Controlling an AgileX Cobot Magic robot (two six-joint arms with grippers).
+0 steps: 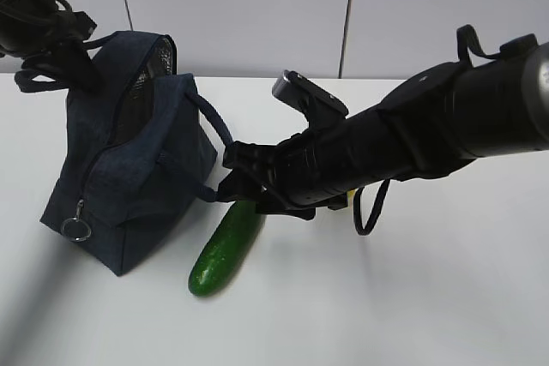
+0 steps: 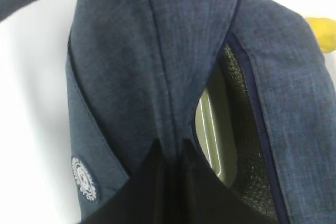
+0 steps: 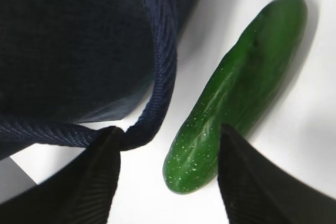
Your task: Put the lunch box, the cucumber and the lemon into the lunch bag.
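1. My right gripper (image 3: 168, 174) is spread wide. Its two dark fingers (image 3: 94, 182) straddle the near end of the cucumber (image 3: 236, 93) in the right wrist view. Neither pad clearly touches the skin; I cannot tell whether there is contact on the right side.

2. The cucumber lies flat on the white table (image 1: 412, 297), just beside the lunch bag (image 1: 129, 177). In the exterior view its long axis runs diagonally: one rounded end points toward the lower left of the frame, and the other end runs up and right until it is hidden beneath my right arm.

3. From my right wrist the same axis runs from the blunt end between my fingers up to the tip with a small stalk scar at the upper right of the frame.

4. One loop handle (image 3: 157, 77) of the bag hangs down and touches, or nearly touches, my left-hand finger of that gripper.

5. My left gripper (image 2: 170, 150) is pinched on the bag's fabric at the top flap, fingers close together on a fold; the bag mouth gapes beside it.

6. The lunch box (image 2: 215, 129) sits inside the bag: a sage-green lid edge shows through the opening against the silvery lining (image 2: 247, 145).

7. The lemon (image 2: 321, 32) shows as a yellow patch beyond the bag's far edge, on the table, outside the bag.

8. The zipper ring pull (image 1: 75, 227) hangs at the bag's near corner.
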